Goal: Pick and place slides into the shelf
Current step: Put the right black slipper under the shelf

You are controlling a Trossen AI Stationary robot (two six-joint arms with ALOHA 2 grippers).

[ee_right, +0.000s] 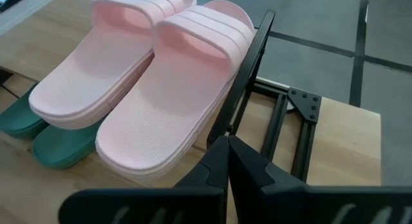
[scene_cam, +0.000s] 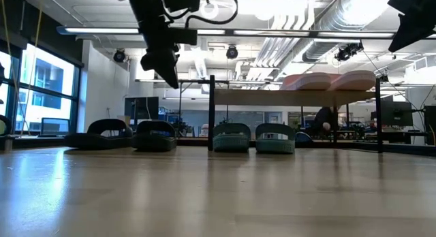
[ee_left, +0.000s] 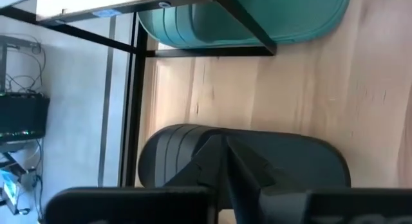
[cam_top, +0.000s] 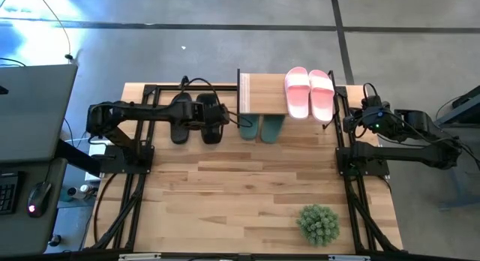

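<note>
While pink slides [cam_top: 310, 93] lie on shelf [cam_top: 262, 94] and green pair [cam_top: 261, 128] beneath, left fingers [cam_top: 222, 115] hover closed above black slides [cam_top: 194, 118] on counter [cam_top: 247, 193]; right fingers [cam_top: 352, 110] closed beside shelf. Next: open, grasp black slide.

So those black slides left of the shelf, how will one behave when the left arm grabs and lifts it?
The black slides look like thick moulded foam, so probably light for their bulk. The wide arched strap should give a little under a pinch and may flex. The flat sole sits steady on the table, so tipping or rolling seems unlikely, though a strap grip could let it swing.
</note>
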